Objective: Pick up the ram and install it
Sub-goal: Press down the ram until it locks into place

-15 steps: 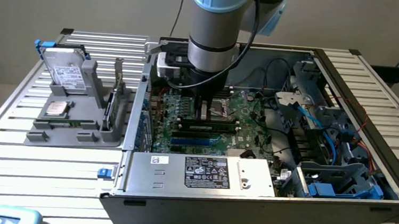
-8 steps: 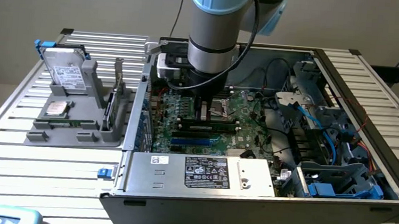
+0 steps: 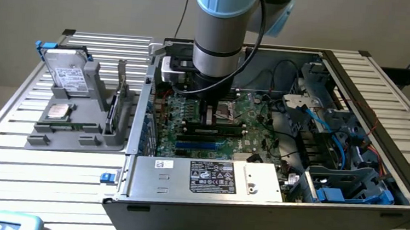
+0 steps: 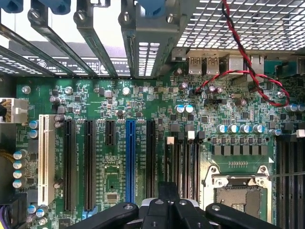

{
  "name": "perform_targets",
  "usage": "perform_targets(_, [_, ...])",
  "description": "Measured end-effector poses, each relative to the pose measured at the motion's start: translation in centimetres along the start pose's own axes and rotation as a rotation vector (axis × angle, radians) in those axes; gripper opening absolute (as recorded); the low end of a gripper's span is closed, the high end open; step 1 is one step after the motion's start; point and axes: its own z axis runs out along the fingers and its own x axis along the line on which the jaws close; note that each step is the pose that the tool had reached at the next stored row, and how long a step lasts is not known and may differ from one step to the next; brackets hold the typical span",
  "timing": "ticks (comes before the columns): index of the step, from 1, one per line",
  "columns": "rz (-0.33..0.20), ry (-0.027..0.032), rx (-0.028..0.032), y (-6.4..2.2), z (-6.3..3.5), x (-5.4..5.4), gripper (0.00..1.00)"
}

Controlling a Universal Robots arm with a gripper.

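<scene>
item: ram — long dark stick with a pale label strip, lying level along a memory slot on the motherboard, inside the open computer case on the slatted worktop.

item: claw — lowered inside the case directly above the ram, at or on its top edge; fingers drawn together, narrow. whether they pinch the stick or only press on it cannot be told. in the wrist view the closed black claw sits over the slots beside the empty processor socket.

status: pick-up appears done; stick is at its slot. judged late in the task, seating under way or nearly finished. whether the latches have locked cannot be told.

other stock: grey parts holder on the exterior view's left, with a hard drive and a silver processor chip.
</scene>
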Motion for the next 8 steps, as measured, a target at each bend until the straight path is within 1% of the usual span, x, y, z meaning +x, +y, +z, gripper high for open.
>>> perform_targets(4, [0.000,-0.0002,0.0001,-0.01,0.26,0.02,0.11])
perform_targets(8, [0.000,0.0000,0.0000,0.00,0.28,0.02,0.11])
